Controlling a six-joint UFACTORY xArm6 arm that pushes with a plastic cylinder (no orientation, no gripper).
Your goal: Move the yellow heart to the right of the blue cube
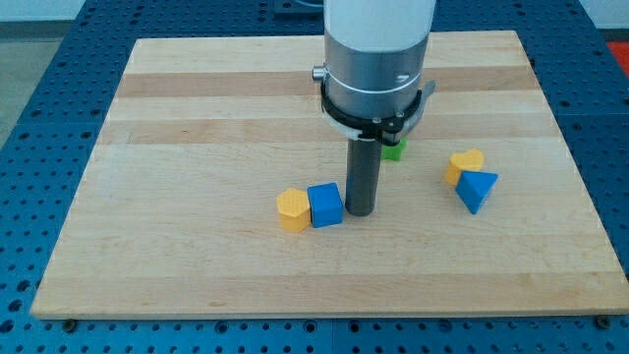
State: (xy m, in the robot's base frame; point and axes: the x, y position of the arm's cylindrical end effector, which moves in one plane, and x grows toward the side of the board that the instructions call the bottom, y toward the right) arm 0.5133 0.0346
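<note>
The blue cube (pixel 325 206) sits near the board's middle, a little toward the view's bottom. My tip (pixel 360 212) rests on the board just to the cube's right, touching it or nearly so. The yellow heart (pixel 464 165) lies farther to the view's right, well apart from the tip. It touches a blue triangular block (pixel 478 190) at its lower right. A second yellow block (pixel 292 209), hexagonal, sits against the blue cube's left side.
A green block (pixel 393 150) is partly hidden behind the arm's rod and collar, above the tip. The wooden board (pixel 197 118) lies on a blue perforated table; its edges show on all sides.
</note>
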